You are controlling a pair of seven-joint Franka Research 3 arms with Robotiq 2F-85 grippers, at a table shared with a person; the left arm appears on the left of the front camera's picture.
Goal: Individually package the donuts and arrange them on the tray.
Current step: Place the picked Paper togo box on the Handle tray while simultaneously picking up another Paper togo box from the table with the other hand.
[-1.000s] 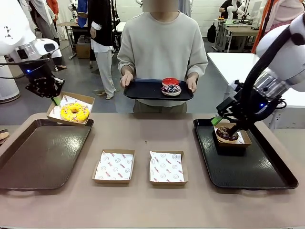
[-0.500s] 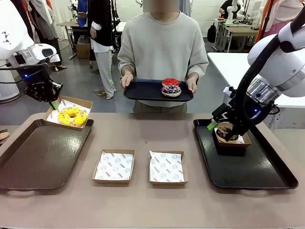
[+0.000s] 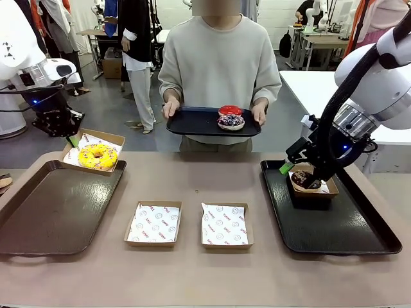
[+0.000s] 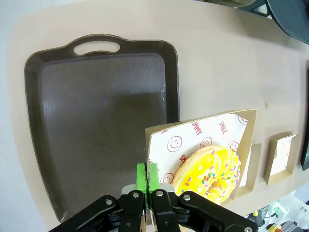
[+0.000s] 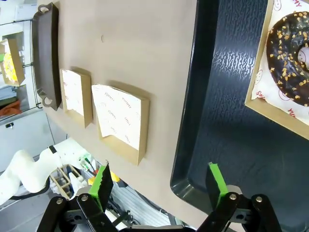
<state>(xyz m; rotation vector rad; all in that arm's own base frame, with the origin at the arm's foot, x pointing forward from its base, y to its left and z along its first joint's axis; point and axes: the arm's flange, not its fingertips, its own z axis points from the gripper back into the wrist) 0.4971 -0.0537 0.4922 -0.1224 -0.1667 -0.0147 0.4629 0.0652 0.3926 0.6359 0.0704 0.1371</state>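
A yellow-iced sprinkled donut [image 3: 97, 156] [image 4: 210, 171] lies in a paper-lined cardboard box [image 3: 110, 133] [image 4: 246, 140] at the far edge of the left brown tray [image 3: 51, 212] [image 4: 96, 121]. My left gripper [image 3: 72, 138] [image 4: 147, 176] is shut on that box's rim. A dark chocolate donut [image 3: 303, 179] [image 5: 292, 58] sits boxed [image 3: 316, 194] [image 5: 270, 113] on the right black tray [image 3: 340, 224] [image 5: 227, 121]. My right gripper [image 3: 298, 170] [image 5: 159, 181] hovers open just above and beside it. The person holds a black tray [image 3: 192, 122] carrying a red donut [image 3: 229, 110] and a dark sprinkled donut [image 3: 230, 120].
Two empty lined boxes [image 3: 154, 223] [image 3: 225, 224] lie side by side at mid-table, seen also in the right wrist view as a nearer box [image 5: 123, 121] and a farther box [image 5: 75, 96]. The person stands at the far edge.
The left gripper has shifted the yellow donut's box slightly left and down. The right gripper has lowered a little toward the chocolate donut's box and stays open.
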